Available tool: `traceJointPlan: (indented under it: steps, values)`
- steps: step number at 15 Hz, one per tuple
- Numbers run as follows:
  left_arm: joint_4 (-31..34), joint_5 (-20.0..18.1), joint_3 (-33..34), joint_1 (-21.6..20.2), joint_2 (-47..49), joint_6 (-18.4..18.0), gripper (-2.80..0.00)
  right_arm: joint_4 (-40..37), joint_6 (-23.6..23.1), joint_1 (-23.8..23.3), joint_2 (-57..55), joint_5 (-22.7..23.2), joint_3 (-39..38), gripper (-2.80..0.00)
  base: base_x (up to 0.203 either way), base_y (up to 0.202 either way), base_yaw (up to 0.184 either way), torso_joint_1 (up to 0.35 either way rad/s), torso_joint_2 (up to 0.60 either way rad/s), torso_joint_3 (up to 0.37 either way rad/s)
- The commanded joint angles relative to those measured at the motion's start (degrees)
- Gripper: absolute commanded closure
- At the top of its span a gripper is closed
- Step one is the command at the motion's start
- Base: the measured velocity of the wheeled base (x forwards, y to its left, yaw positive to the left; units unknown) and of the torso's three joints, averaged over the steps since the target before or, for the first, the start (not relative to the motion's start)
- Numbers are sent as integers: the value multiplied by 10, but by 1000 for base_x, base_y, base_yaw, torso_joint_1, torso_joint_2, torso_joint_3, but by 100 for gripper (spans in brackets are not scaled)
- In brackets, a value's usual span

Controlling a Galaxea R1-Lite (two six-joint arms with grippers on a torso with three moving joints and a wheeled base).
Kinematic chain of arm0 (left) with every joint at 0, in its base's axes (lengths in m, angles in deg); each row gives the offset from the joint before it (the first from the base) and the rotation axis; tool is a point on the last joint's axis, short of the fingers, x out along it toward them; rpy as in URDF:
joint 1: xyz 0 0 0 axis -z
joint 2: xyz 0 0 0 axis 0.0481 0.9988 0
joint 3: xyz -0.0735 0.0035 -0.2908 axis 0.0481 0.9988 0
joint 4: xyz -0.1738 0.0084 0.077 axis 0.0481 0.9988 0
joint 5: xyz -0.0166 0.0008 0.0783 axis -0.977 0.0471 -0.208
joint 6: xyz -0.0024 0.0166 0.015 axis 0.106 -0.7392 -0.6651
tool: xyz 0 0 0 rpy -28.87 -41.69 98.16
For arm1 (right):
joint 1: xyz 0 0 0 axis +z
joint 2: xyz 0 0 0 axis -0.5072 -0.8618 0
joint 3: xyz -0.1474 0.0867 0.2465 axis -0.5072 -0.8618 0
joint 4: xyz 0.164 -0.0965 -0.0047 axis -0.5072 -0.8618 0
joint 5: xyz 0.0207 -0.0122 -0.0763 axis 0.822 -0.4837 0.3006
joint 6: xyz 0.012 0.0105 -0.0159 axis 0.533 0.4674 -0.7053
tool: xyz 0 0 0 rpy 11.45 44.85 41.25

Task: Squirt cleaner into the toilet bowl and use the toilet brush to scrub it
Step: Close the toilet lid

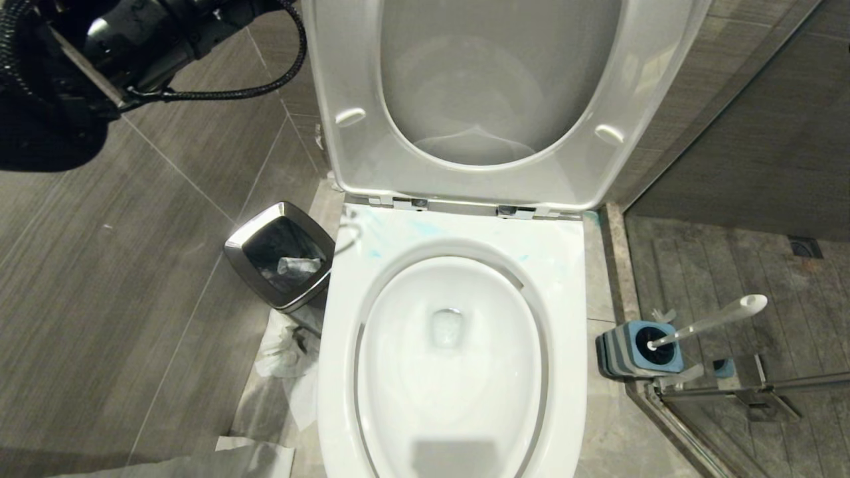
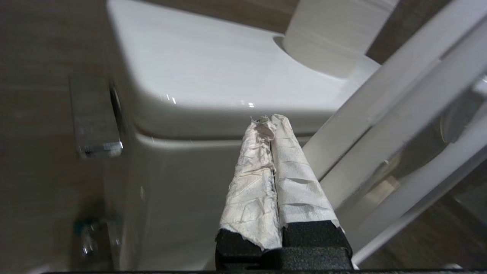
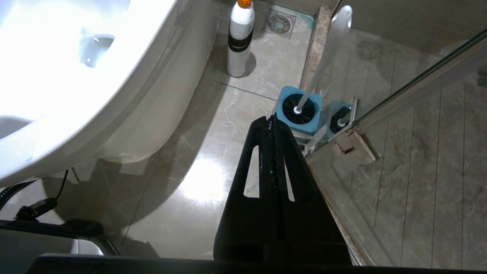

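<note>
Bowl: the toilet bowl (image 1: 451,372) fills the middle of the head view, seat and lid (image 1: 505,99) raised against the tank.
Cleaner: thin turquoise smears of cleaner (image 1: 425,229) lie on the back rim below the hinges; the water looks almost clear, with little tint.
Brush: the toilet brush (image 1: 710,320) stands in its blue holder (image 1: 641,348) on the floor to the robot's right of the bowl, handle leaning away; nothing grips it.
Bottle: a white bottle (image 3: 239,38) with an orange cap stands on the floor near the bowl's base.
Left gripper: left gripper (image 2: 268,125), fingers wrapped in white tissue and pressed together, holding nothing, up beside the tank (image 2: 213,76) and the raised lid.
Right gripper: right gripper (image 3: 271,123), fingers pressed together and empty, low, pointing towards the holder, apart from it.
Bin: steel-rimmed bin (image 1: 279,255) just beside the bowl on the robot's left.
Progress: the squirt seems done, judging by the smears; whether scrubbing happened I cannot tell, since the brush sits in its holder.
</note>
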State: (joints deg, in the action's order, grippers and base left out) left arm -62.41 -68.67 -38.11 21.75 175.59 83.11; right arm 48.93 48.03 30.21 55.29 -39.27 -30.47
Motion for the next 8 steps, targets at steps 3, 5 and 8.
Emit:
traceJointPlan:
  steps: [3, 5, 8]
  values:
    - [79, -1, 210, 34, -191, 6, 0, 0, 0, 0, 0, 0, -7, 0, 0, 0, 0, 0, 0, 0]
    - [126, 8, 278, 39, -272, 7, 0, 0, 0, 0, 0, 0, -7, 0, 0, 0, 0, 0, 0, 0]
    - [233, 33, 311, 23, -338, 7, 0, 0, 0, 0, 0, 0, -7, 0, 0, 0, 0, 0, 0, 0]
